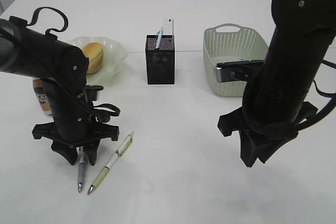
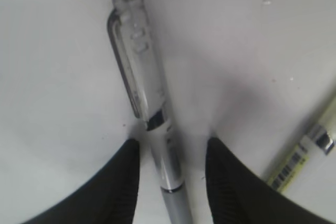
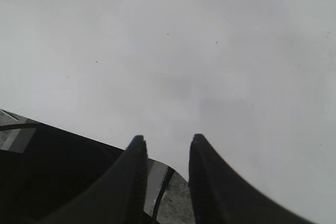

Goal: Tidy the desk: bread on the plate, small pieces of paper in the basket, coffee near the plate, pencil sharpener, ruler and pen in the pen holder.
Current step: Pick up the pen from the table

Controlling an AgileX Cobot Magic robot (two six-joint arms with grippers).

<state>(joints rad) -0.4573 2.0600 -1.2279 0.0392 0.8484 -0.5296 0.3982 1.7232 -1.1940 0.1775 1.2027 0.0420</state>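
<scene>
On plate (image 1: 113,59) bread (image 1: 94,56), pen holder (image 1: 160,61) holding ruler (image 1: 167,27)

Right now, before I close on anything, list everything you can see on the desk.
clear pen: 1, transparent with grey grip, on desk between left gripper fingers
yellow-green pen: 1, lying just right of the clear pen
bread: 1, golden brown, on plate
plate: 1, pale green, back left
coffee bottle: 1, brown, left of plate, partly hidden by left arm
pen holder: 1, black mesh, centre back, holding a ruler and a pen
basket: 1, pale green, back right
left gripper: open, straddling clear pen
right gripper: open, over bare desk
</scene>
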